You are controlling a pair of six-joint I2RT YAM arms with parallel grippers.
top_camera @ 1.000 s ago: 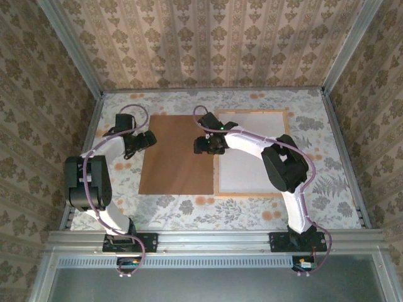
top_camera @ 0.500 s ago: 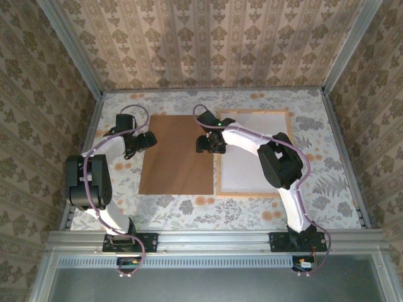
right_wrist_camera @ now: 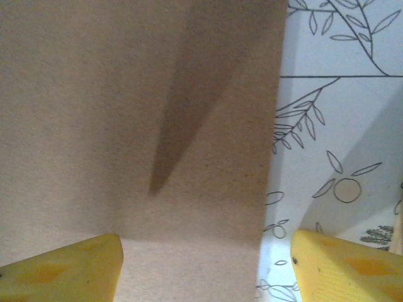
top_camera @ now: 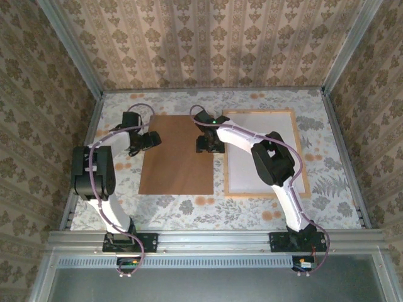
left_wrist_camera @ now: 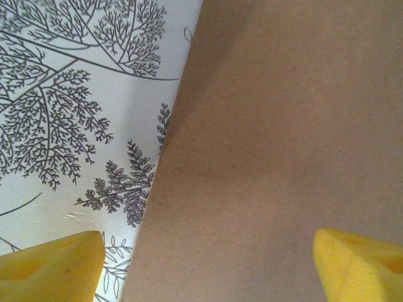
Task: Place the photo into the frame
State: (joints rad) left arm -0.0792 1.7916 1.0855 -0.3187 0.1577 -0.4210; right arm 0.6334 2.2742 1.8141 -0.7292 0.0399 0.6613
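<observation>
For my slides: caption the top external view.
The left gripper and right gripper, open, at opposite edges of the brown board beside the frame.

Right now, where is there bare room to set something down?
Tablecloth strip between the brown board and near rail; patch right of the frame. Crowded: narrow board-frame gap, right claw straddling the board's edge there.

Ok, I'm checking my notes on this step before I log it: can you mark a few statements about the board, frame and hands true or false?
1. The brown board lies left of the wooden frame. True.
2. The board overlaps the frame. False: a strip of tablecloth separates them.
3. The left hand and right hand are open, each straddling a side edge of the board. True.
4. The frame's opening shows a green hill. False: it shows plain white.
</observation>
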